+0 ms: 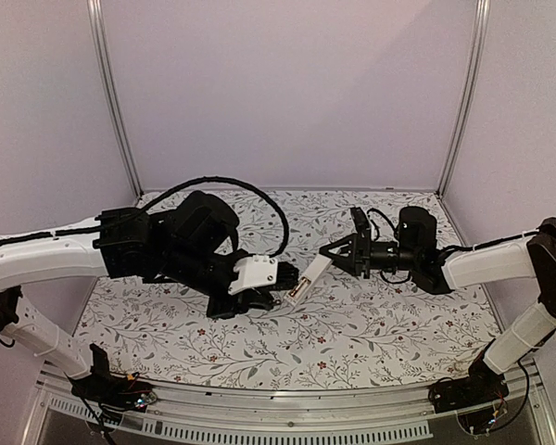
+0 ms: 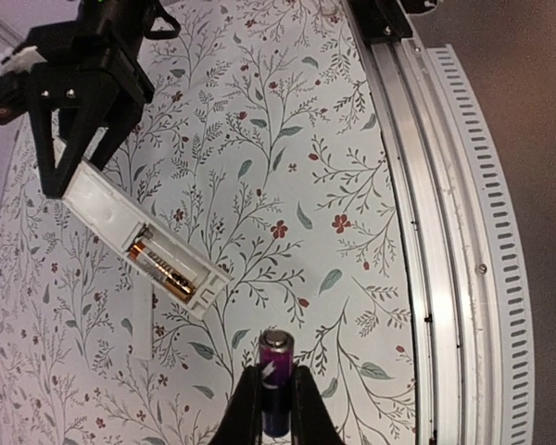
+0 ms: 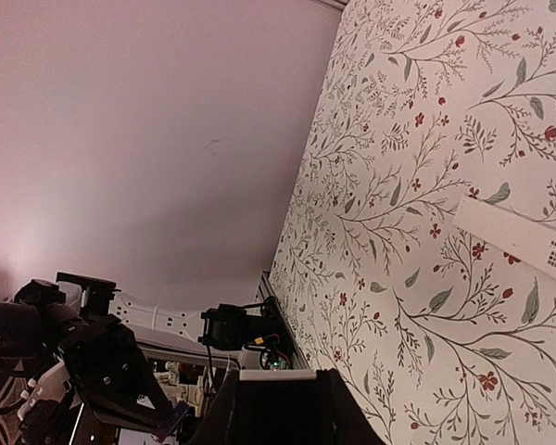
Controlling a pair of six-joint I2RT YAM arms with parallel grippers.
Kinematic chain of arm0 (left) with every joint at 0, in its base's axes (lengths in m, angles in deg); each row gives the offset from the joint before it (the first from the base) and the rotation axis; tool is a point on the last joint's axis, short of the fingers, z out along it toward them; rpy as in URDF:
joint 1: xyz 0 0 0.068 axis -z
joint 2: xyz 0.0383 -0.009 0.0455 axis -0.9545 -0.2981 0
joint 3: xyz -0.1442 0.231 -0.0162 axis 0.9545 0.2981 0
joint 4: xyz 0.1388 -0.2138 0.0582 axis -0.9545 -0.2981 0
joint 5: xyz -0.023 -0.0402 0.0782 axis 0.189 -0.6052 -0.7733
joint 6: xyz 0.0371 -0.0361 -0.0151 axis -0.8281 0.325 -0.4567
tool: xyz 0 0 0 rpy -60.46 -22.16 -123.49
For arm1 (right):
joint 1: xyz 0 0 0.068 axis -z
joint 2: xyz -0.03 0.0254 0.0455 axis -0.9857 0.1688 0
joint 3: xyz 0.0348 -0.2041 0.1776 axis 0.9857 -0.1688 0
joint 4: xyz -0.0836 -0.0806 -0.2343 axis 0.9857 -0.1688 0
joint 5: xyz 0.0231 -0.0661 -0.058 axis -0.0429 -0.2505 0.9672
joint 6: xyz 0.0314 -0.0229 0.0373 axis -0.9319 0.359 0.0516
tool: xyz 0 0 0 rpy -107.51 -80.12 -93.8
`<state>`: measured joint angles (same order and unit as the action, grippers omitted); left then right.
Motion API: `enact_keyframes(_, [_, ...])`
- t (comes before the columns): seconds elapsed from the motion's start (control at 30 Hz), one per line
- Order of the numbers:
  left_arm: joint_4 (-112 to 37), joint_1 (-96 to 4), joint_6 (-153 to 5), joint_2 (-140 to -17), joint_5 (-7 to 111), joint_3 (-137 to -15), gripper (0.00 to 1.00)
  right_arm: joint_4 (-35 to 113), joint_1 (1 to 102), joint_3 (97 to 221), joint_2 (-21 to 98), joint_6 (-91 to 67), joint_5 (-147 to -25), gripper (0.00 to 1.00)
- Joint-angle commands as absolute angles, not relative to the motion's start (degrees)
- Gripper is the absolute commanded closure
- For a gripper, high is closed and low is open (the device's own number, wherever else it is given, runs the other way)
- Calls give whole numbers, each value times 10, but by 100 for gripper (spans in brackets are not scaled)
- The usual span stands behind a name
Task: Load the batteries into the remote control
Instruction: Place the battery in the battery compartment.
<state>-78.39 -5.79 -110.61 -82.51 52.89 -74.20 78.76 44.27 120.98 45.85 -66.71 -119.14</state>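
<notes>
- The left gripper (image 2: 276,394) is clamping the dark battery (image 2: 276,357) around its lower body. The metal cap is poking out ahead, near the remote's open end but not touching it.
- The remote (image 2: 111,218) is lying slantwise across the left wrist view with its bay (image 2: 181,258) open toward the camera. 1 brass battery (image 2: 162,270) is already sitting along one side, and the slot beside it is showing bare.
- The step in hand, as I am judging it, is seating the 2nd battery.
- Doing it well is meaning turning the dark battery parallel to the brass one and lining it over the bare slot. One end should go in first, then the other should be pressed flat before the fingers let go.
- Any polarity marks are too small to read, so orientation is calling for care.
- The right gripper (image 2: 74,176) is clamping the remote's far end between its 2 fingers. I cannot tell whether the free end is touching the cloth (image 2: 352,185).
- This arm is best acting as a steady brace, because a hard push could pivot the remote in that grip.
- The top view is showing both arms meeting mid-table with the remote (image 1: 306,276) spanning between them. It is showing the bay and the brass battery, but not the dark one.
- Only the left wrist view is showing both batteries, plus a thin white cover (image 2: 141,320) lying flat on the cloth just beside the remote.
- The right wrist view is showing mostly wall and cloth, with a white strip (image 3: 514,236) bearing dark print at the right edge. I cannot tell whether that strip is the cover.
</notes>
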Motion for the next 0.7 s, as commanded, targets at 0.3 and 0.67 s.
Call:
enact_keyframes(0.3, [-732,44,-1283,-784,378,-688,100,776,439,1207,431,-641,-1196,100])
enact_keyframes(0.67, [-710,62,-1315,-776,361,-684,100,768,439,1208,423,-632,-1197,100])
